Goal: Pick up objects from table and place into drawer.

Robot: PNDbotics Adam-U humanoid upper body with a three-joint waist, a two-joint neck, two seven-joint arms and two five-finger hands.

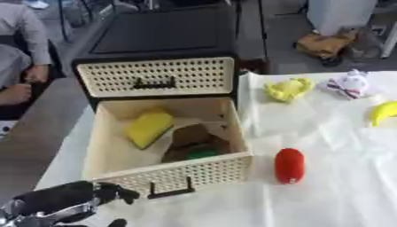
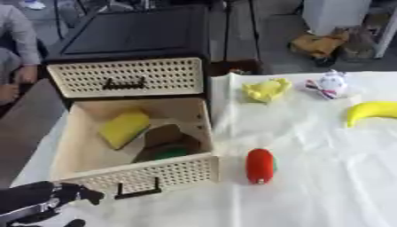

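Currently on white cloth (image 1: 341,195): red item (image 1: 290,165), oblong, long axis running near-to-far, lying just right of the drawer's front corner, apart from it. Banana (image 2: 371,111) further right near the edge, curved, long axis roughly left-to-right, its right end higher in view. Yellow toy (image 1: 288,89) and white toy (image 1: 348,84) at the far side of the cloth, side by side, well apart from the red item.

Drawer (image 1: 105,146) pulled out of the black cabinet (image 1: 163,33), open side up, perforated front with dark handle (image 1: 170,191) facing the robot. Inside: yellow block (image 1: 149,128) at left, tilted, long axis diagonal from near-left to far-right; brown piece (image 1: 195,135) at centre-right; green item (image 1: 203,154) just in front of it, partly hidden. Upper drawer (image 1: 155,76) closed, same perforated front.

Left hand (image 1: 74,201) low in the lower left corner, black, just before the drawer's front left corner. Fingers (image 1: 118,191) bent, pointing right toward the handle, holding nothing. Contact with the drawer front cannot be told. Silver wrist parts visible at the bottom edge.

Right hand out of sight in both views.
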